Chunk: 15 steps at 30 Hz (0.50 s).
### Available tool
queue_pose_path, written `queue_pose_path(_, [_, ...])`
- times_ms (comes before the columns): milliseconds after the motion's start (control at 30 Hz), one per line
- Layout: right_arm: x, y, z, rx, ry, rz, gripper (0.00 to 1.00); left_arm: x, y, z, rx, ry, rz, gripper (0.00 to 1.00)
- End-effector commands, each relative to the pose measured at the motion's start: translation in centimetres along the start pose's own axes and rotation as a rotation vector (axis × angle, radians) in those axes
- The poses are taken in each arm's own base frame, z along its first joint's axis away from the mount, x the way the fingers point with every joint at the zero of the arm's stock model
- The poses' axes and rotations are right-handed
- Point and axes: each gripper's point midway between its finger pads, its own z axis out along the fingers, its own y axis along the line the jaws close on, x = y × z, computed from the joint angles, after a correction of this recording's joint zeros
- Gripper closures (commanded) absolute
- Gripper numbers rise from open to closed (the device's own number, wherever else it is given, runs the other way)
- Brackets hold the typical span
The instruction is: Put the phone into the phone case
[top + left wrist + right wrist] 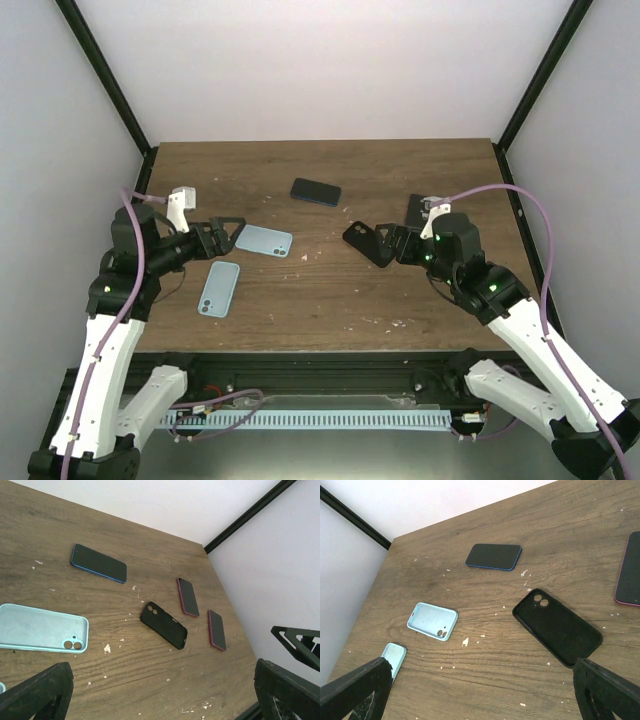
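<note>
An empty light blue case [265, 240] lies open side up just right of my left gripper [228, 236], which is open and empty. The case also shows in the left wrist view [42, 628] and the right wrist view [432, 621]. An empty black case [362, 242] lies under my right gripper [384, 243], which is also open and empty. The black case also shows in the left wrist view [163, 625] and the right wrist view [557, 627]. A dark phone with a blue rim [316, 191] lies screen up at the back centre.
A second light blue item [220, 288], phone or case, lies near the left arm. Two dark phones with red rims [187, 596] [216, 629] lie at the right, partly hidden by the right arm in the top view. White crumbs dot the wooden table [330, 300].
</note>
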Motion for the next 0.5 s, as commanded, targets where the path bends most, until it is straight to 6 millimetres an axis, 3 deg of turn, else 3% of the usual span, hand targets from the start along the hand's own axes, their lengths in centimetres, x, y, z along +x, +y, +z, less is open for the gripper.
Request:
queue_pose_path(0, [-1.0, 0.3, -0.7, 0.000, -0.016, 0.013, 0.00, -0.8, 0.2, -0.5, -0.031, -0.030, 0.026, 0.00])
queue_pose_path(133, [-0.6, 0.3, -0.1, -0.004, 0.003, 0.000, 0.00, -0.9, 2.3, -0.4, -0.140, -0.042, 0.008, 0.00])
queue_pose_path(300, [-1.3, 0.2, 1.7, 0.041, 0.008, -0.040, 0.00, -0.7, 5.2, 1.5, -0.243, -0.009, -0.079, 0.00])
queue_pose_path(367, [-1.8, -1.5, 2.9, 0.149, 0.005, -0.047, 0.00, -0.3, 8.2, 2.0, -0.377, -0.010, -0.183, 0.01])
queue_pose_path(467, [-3.3, -5.4, 4.7, 0.356, 0.020, -0.006, 0.00, 1.8, 11.9, 3.1, -0.514, 0.009, -0.349, 0.05])
